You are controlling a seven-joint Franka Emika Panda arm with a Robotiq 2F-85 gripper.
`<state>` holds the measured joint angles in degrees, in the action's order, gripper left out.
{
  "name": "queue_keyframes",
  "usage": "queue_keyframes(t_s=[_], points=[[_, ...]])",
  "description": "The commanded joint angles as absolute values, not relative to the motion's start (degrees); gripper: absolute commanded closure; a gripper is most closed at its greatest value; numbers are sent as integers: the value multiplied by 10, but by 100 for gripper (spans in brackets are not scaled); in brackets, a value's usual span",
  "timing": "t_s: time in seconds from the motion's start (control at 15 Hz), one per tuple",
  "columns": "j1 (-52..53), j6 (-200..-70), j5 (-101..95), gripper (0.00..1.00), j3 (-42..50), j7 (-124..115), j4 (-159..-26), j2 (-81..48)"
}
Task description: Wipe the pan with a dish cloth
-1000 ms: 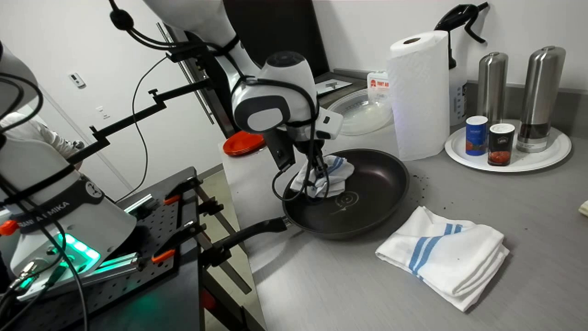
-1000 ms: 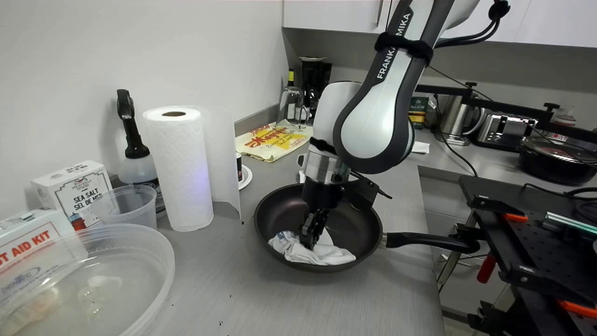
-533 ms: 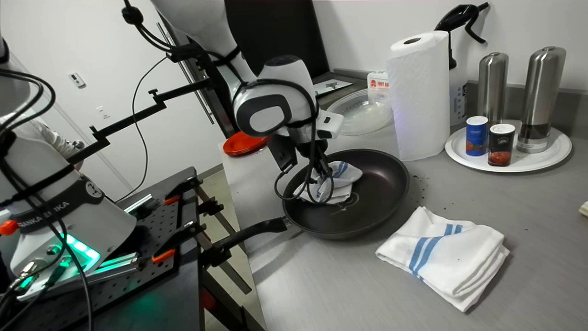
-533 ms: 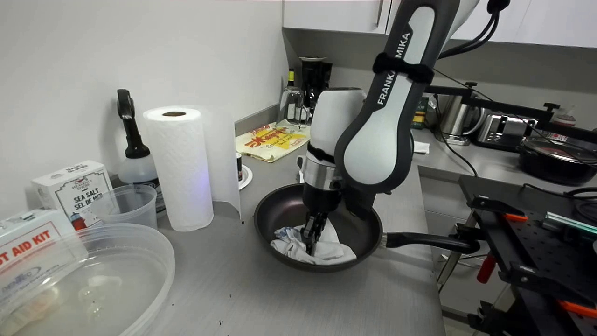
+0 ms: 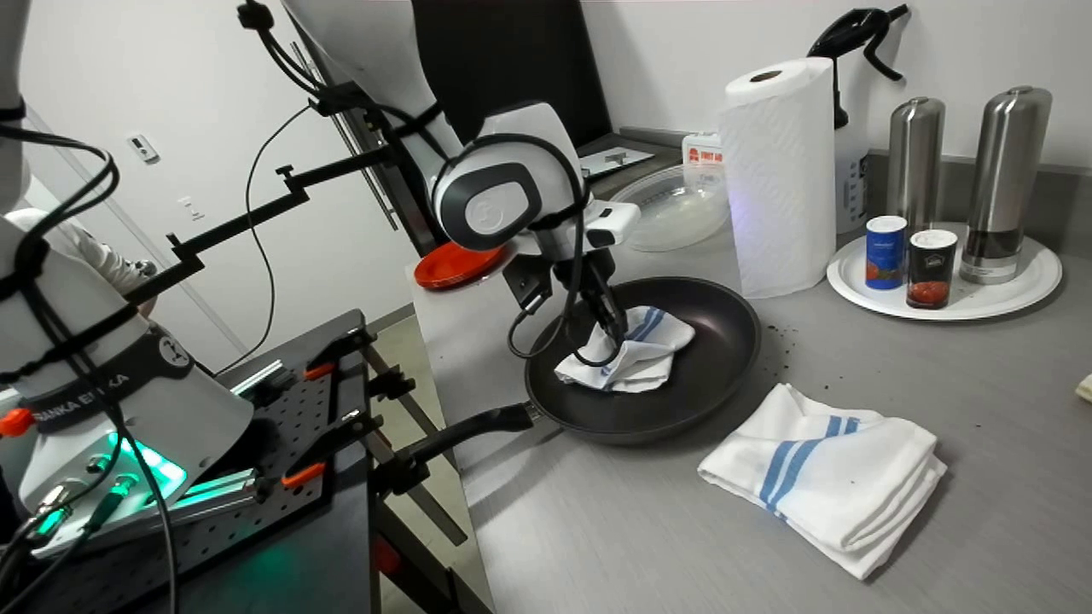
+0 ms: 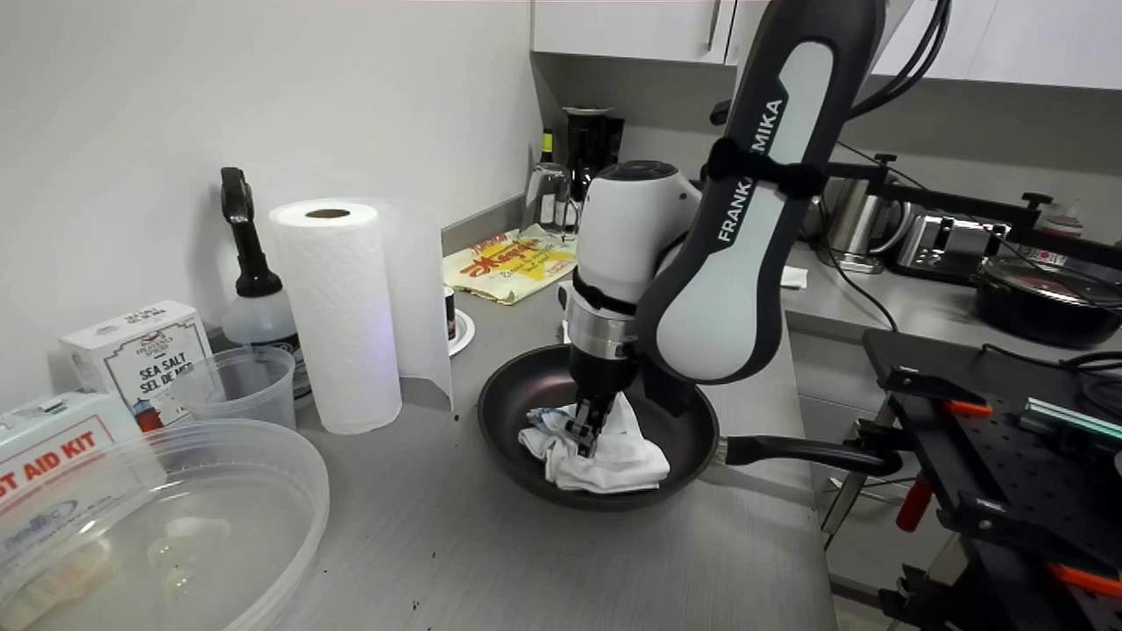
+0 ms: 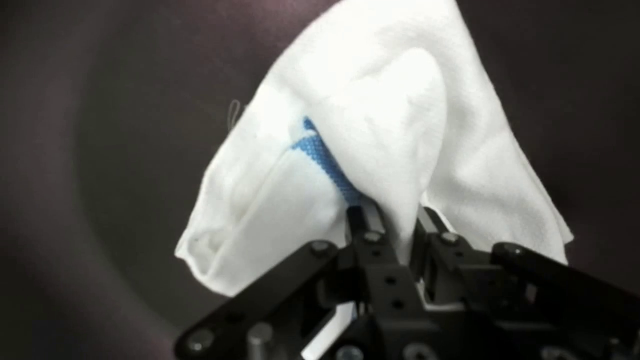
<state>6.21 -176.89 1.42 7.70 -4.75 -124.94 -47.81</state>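
Over the grey counter (image 5: 614, 529), working with the gripper (image 7: 395, 222) well down inside the black pan (image 5: 712, 375). Has not visibly shifted the pan over the last second, even with the gripper well apart from the handle (image 5: 486, 422); could yet slide it by pressing too hard. Leaves a spare folded towel (image 5: 823, 477) on the counter, well apart from the gripper and likely unneeded. Has the white cloth (image 5: 644, 367) bunched on the pan's floor, directly below and to both sides of the gripper. Has just dragged it inward from beside the rim, closer to the middle: probably mid-stroke, with more floor to cover. Holds the fingertips (image 7: 356, 222) close together, pinching a raised fold of that cloth between them. With a hold only there, may let the rest trail and crumple, so best to press low and steadily next. Beside those tips, shows a short blue stripe (image 7: 327, 166); farther ahead, at the cloth's edge, a loose thread (image 7: 234, 111). Cannot tell wiped patches from unwiped ones.
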Motion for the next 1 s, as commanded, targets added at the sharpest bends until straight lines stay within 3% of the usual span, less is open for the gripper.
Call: queue_keyframes(t_s=[0.0,0.53,0.93], points=[[62,-1771,18,96,101,-59,-1232,-497],[79,-1772,18,96,170,-76,-1201,-521],[195,-1777,19,96,289,-130,-1196,-551]])
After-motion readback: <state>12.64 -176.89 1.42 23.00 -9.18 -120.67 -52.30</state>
